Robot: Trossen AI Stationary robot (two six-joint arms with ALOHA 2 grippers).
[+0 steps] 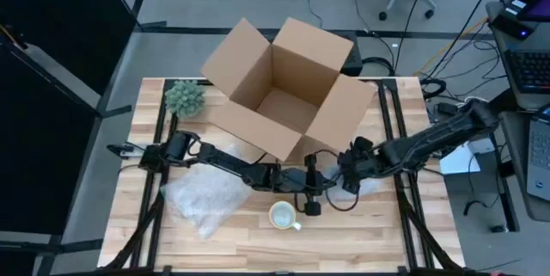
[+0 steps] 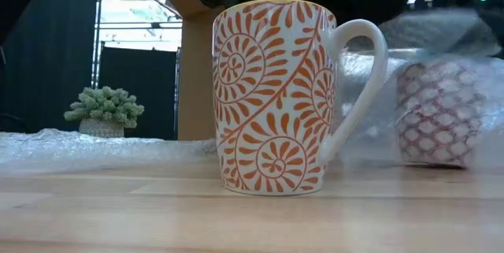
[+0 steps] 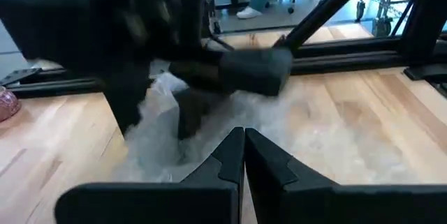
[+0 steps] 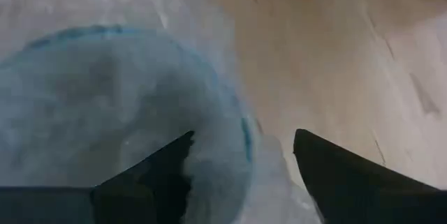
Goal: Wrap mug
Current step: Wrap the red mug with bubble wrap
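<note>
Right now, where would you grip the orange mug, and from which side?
Probably by the rim of the mug, coming from above: it stands upright with its mouth open and bare. Its handle sticks out sideways, so pinch the wall away from it. The left gripper is nearest.

Low view's pretty blocked: the orange swirl mug (image 2: 272,95) fills the middle and the arms are cut off up top. The second mug (image 2: 439,111) is hazy behind bubble wrap (image 2: 441,36). The left wrist view mostly shows the other arm (image 3: 174,56) as a dark smear.
</note>
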